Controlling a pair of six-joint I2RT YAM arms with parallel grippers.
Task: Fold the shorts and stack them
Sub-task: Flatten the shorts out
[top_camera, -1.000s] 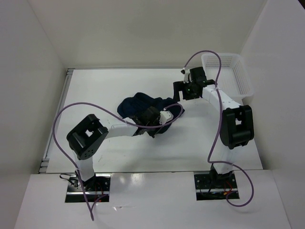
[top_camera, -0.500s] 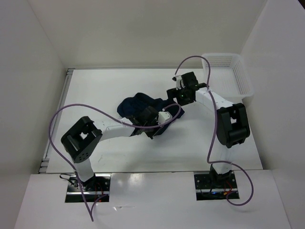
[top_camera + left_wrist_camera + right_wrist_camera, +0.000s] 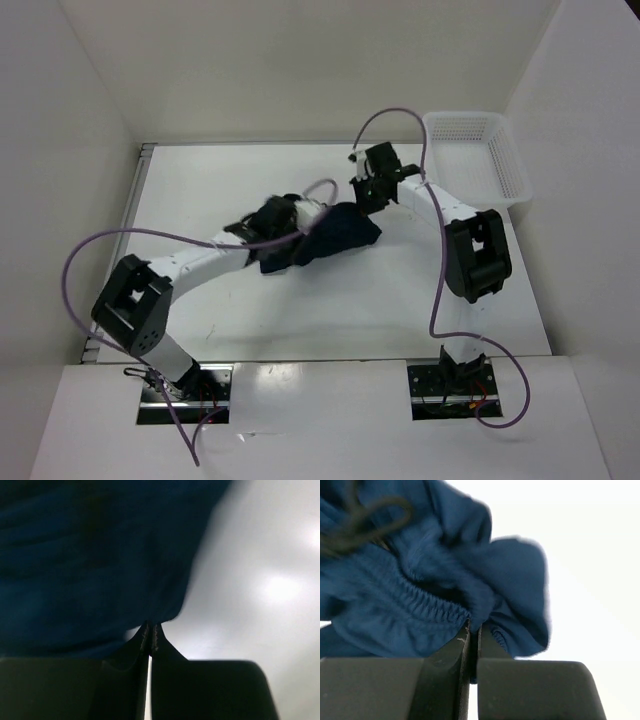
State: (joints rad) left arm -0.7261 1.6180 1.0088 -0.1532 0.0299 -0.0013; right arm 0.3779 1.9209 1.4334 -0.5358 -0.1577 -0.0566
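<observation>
Fingers of the left gripper (image 3: 150, 636) are pressed together, pinching the lower edge of the dark navy blue shorts of soft plain fabric (image 3: 335, 235). The shorts are bunched in a lump between the two arms, over the middle of the white table (image 3: 330, 310). To the right, the right gripper (image 3: 474, 630) is likewise clamped tight on the gathered elastic waistband (image 3: 430, 605). Farther right, at the table's far corner, sits a white plastic mesh basket (image 3: 515, 170), well apart from the cloth.

The right pincer (image 3: 472, 630) is closed tight on a bunched fold of the navy shorts (image 3: 415, 595), just where the elastic gathers. Pale worktop (image 3: 590, 555) lies behind.
</observation>
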